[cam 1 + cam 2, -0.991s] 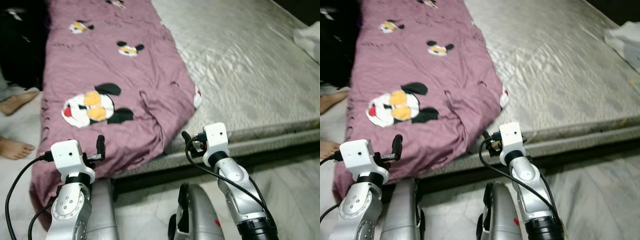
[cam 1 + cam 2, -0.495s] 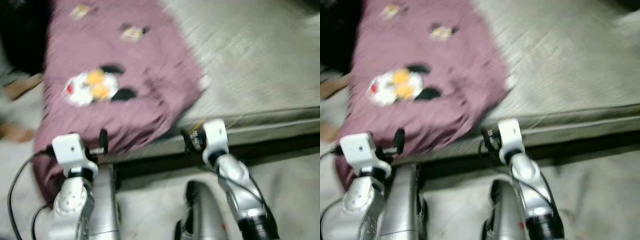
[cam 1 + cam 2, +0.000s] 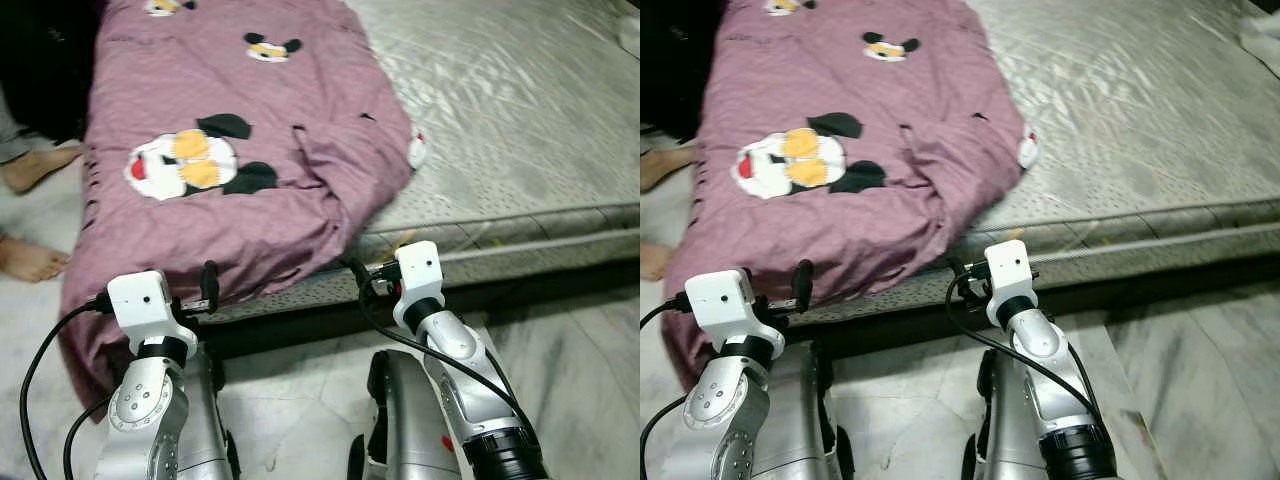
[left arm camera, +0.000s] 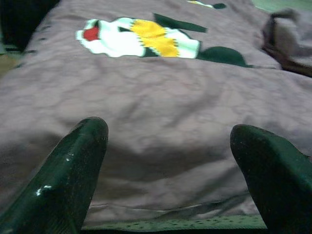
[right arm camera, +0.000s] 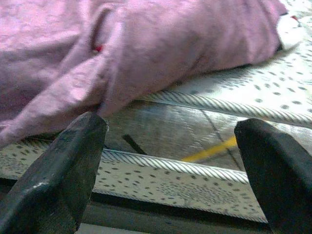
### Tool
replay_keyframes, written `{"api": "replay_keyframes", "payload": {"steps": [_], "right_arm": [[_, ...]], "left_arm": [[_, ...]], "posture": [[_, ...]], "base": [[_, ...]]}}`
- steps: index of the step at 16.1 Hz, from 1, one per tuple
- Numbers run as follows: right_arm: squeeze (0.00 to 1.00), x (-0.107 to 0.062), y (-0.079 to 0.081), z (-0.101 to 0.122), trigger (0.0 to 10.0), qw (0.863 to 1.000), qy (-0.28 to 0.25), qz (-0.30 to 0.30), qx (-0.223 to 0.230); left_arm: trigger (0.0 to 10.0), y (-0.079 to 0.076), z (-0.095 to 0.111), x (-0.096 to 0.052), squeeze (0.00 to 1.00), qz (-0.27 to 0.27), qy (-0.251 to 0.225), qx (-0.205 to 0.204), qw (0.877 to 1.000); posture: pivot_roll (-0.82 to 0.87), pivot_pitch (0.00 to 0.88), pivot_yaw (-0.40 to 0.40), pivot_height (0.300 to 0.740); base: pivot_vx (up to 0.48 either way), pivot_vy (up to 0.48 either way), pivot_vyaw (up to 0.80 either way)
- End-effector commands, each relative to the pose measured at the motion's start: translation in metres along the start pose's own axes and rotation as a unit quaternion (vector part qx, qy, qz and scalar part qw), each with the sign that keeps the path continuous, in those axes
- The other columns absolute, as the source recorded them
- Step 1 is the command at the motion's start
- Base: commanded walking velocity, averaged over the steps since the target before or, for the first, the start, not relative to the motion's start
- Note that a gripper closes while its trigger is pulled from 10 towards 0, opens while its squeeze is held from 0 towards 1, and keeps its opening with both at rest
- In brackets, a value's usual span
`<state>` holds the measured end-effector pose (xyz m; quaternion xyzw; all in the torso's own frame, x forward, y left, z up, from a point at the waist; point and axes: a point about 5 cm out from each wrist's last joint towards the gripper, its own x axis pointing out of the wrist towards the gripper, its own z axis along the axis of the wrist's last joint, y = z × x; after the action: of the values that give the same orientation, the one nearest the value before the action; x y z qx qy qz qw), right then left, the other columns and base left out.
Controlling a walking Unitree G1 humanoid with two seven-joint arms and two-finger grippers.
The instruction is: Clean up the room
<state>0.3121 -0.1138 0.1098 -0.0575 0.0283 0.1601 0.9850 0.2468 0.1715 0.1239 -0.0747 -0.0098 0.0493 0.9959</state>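
A mauve blanket (image 3: 230, 120) printed with cartoon mouse heads lies over the left part of a bare grey mattress (image 3: 520, 110), its near edge hanging over the side. My left gripper (image 4: 168, 178) is open just in front of the hanging blanket (image 4: 161, 126), apart from it. My right gripper (image 5: 178, 175) is open too, facing the mattress edge (image 5: 195, 165) where a fold of the blanket (image 5: 161, 53) ends. In the left eye view the left gripper (image 3: 208, 287) and the right gripper (image 3: 362, 283) are both held low before the bed side.
A person's bare feet (image 3: 25, 255) stand on the marble floor (image 3: 580, 340) at the left beside the bed. Something dark (image 3: 45, 60) fills the far left. A white cloth (image 3: 630, 35) lies at the mattress's far right. A dark gap runs under the bed.
The camera has shifted after a blurred moment: the bed now sits higher and further off in the picture and more floor shows. Both arms have moved down with fingers apart.
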Motion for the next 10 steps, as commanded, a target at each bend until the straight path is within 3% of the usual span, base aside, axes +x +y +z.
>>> {"api": "replay_keyframes", "payload": {"steps": [1,3,6,10], "right_arm": [[0.0,-0.0006,-0.001,-0.0022,10.0,1.0,0.002,0.003,0.001],[0.0,-0.0003,-0.0005,-0.0016,10.0,1.0,-0.001,0.004,0.0],[0.0,-0.0001,-0.0011,-0.003,10.0,1.0,0.003,0.002,0.004],[0.0,0.001,0.0015,-0.0029,10.0,1.0,-0.001,0.011,0.002]], "left_arm": [[10.0,-0.0014,0.0027,-0.0018,0.0,-0.008,-0.008,0.0,1.0],[10.0,-0.0024,0.0031,-0.0015,0.0,-0.011,-0.01,-0.001,1.0],[10.0,-0.0036,0.0033,-0.0008,0.0,-0.014,-0.01,-0.001,1.0],[10.0,-0.0031,0.0007,0.0005,0.0,-0.006,-0.001,-0.002,1.0]], "posture": [[0.02,0.233,-0.083,0.495],[0.02,0.23,-0.082,0.495],[0.02,0.229,-0.083,0.495],[0.03,0.223,-0.082,0.495]], "base": [[0.0,0.0,0.49],[0.289,0.0,0.77],[0.284,0.0,0.0],[0.0,0.0,0.0]]}}
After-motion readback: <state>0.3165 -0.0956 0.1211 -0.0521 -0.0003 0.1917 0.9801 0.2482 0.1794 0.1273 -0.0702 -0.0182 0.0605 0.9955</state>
